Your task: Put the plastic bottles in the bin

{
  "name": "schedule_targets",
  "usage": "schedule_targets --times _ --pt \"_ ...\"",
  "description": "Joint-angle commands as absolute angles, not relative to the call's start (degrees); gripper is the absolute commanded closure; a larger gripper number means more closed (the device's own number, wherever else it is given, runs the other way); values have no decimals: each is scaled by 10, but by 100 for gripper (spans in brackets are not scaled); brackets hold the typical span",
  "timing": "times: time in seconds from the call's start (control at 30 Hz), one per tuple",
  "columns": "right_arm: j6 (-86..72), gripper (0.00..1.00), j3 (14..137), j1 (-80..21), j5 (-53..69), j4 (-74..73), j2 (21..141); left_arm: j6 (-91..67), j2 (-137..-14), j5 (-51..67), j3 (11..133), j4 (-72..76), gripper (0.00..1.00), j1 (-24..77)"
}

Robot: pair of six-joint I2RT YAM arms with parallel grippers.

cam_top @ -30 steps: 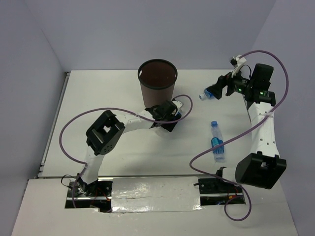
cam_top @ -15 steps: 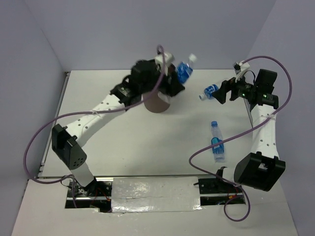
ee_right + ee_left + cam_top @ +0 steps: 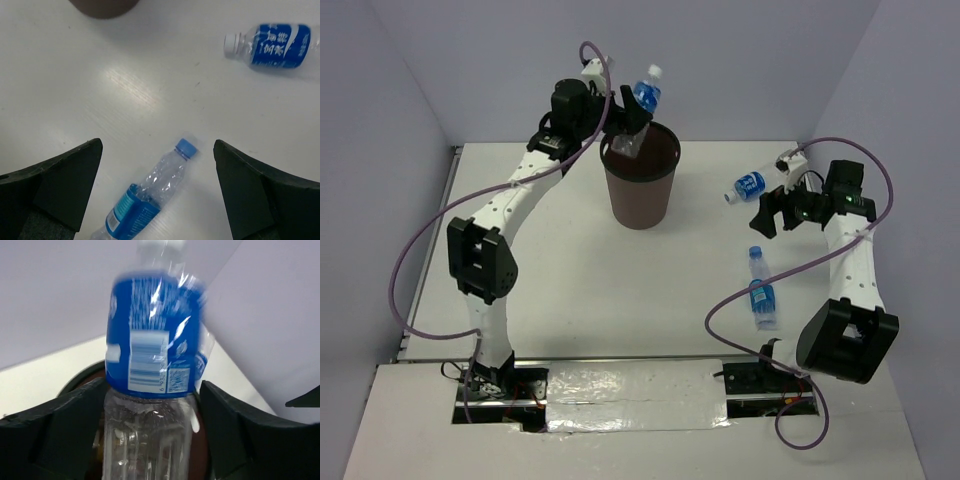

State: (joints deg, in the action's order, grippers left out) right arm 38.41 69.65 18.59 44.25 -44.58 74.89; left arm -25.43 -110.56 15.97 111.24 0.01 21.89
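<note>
My left gripper (image 3: 623, 118) is opening to let go of a clear bottle with a blue label (image 3: 644, 96), tilted, white cap up, above the back left rim of the brown bin (image 3: 642, 190). In the left wrist view the bottle (image 3: 150, 365) fills the gap between the fingers (image 3: 65, 425), with the bin's dark rim (image 3: 80, 379) below. My right gripper (image 3: 766, 215) is open and empty above the table. Between its fingers (image 3: 260, 195) a blue-capped bottle (image 3: 150, 195) lies on the table. A white-capped, blue-labelled bottle (image 3: 272, 46) lies further off.
On the right of the white table, the white-capped bottle (image 3: 747, 187) lies near the right gripper and the blue-capped bottle (image 3: 760, 292) lies nearer the arm bases. Purple cables loop off both arms. Walls close in the back and sides.
My left arm lifted its bottle from the table by the bin's foot and swung it up over the bin's rim. My right gripper drew back from the white-capped bottle, towards the blue-capped one.
</note>
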Motion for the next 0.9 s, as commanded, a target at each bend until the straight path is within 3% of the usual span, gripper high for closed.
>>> schedule_targets --times 0.0,0.1,0.47,0.6,0.87 --pt "442 0 679 180 398 -502 759 -264 -1131 185 1158 10 10 221" --pt "459 0 657 180 377 -509 757 -269 -1133 187 1142 24 1 221" --pt "461 0 641 181 335 -547 786 -243 -1064 169 1104 23 1 221" --pt "417 0 621 160 256 -556 823 -212 -1005 137 1068 8 1 221" --pt "278 0 554 92 95 -477 886 -183 -790 8 809 17 1 208"
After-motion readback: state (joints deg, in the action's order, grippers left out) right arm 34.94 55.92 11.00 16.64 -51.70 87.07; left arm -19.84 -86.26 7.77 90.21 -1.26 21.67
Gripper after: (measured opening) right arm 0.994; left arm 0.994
